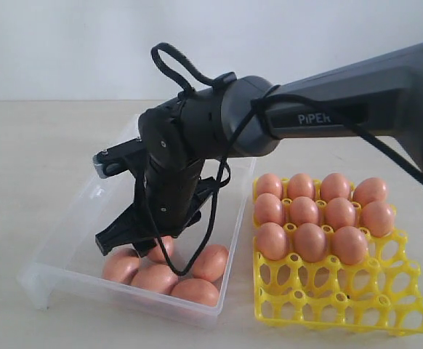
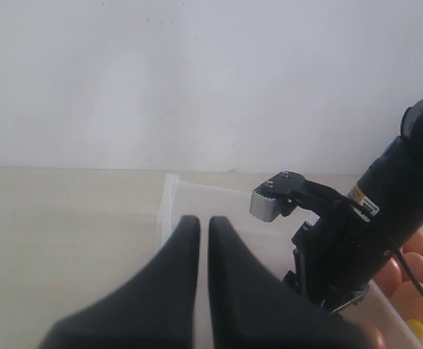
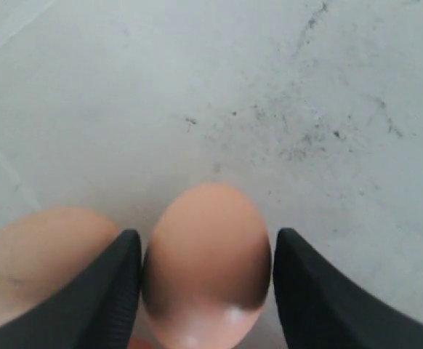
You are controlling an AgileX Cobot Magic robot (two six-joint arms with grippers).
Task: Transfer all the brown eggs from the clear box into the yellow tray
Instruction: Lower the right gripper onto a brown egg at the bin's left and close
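eggs (image 3: 208, 265): smooth, matte orange-brown | between right hand (image 3: 206, 283) fingers

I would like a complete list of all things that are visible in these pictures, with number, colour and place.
brown eggs in the yellow tray: eleven, orange-brown, filling the two back rows and three cells of the third row
brown eggs in the clear box: five, orange-brown, grouped at the near end; one lies between the right gripper's jaws
clear box: one, transparent, left of the tray
yellow tray: one, bright yellow, right of the box
table: one, pale beige, under everything
wall: one, white, behind the table
right gripper: one, black, lowered into the box, jaws either side of an egg
left gripper: one, black, jaws together, raised on the near side of the box
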